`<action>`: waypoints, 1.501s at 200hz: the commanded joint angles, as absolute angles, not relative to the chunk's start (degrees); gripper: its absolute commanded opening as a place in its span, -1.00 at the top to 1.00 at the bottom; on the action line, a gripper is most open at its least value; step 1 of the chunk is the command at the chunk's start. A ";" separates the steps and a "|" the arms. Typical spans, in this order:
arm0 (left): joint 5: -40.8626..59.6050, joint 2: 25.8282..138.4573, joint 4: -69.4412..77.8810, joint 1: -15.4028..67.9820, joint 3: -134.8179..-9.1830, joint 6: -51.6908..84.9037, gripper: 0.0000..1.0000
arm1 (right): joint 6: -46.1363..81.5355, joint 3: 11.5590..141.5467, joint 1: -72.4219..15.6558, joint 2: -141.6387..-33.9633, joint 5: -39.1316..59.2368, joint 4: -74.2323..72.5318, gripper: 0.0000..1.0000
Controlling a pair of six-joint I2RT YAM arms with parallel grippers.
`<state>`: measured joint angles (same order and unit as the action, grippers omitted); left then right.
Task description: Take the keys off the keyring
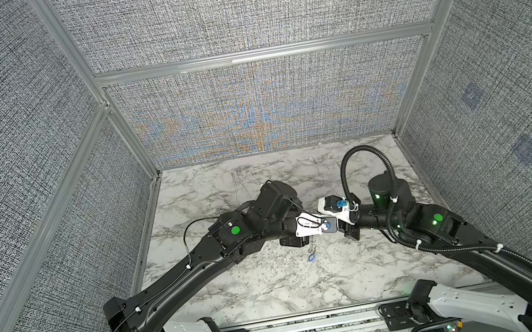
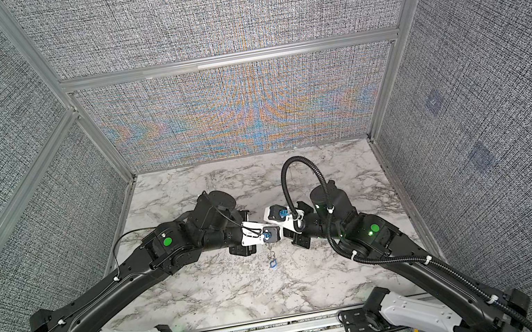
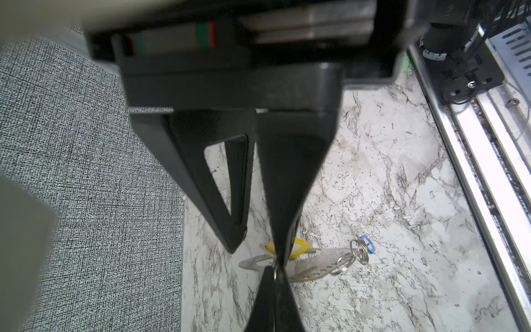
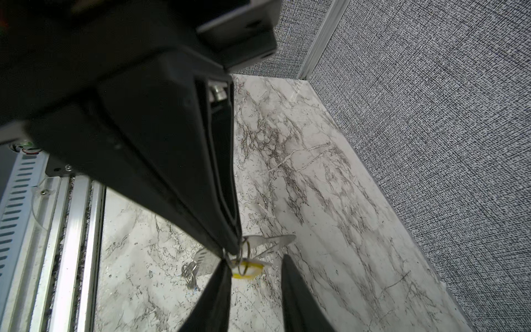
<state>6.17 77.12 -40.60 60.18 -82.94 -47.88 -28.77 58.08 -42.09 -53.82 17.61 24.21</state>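
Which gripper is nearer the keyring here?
Left, narrowly. The left gripper has its jaws shut on the keyring, holding it up; the right gripper, jaws parted, sits just beside it, at the yellow key.

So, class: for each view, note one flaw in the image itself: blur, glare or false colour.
Both top views: rainbow moiré on the back wall. Left wrist view: glare on the rail, the keyring sharp. Right wrist view: foreground dark and blurred.

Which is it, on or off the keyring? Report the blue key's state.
On. In the left wrist view, small split rings link the blue key to one end of the keyring.
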 commanded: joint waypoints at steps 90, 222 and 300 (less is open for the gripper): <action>5.81 77.00 -38.52 60.11 -83.65 -43.05 1.00 | -21.97 47.45 -42.30 -46.95 11.52 16.59 0.12; 5.18 77.57 -35.69 59.77 -83.35 -36.75 1.00 | -9.21 39.92 -46.91 -46.55 1.53 0.48 0.07; 5.19 78.23 -35.42 59.67 -83.86 -35.07 1.00 | -9.46 40.18 -50.60 -48.17 -3.60 -1.05 0.09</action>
<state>4.69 77.97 -37.36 59.81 -83.35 -36.38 -9.67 39.77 -49.76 -47.79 -1.21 1.63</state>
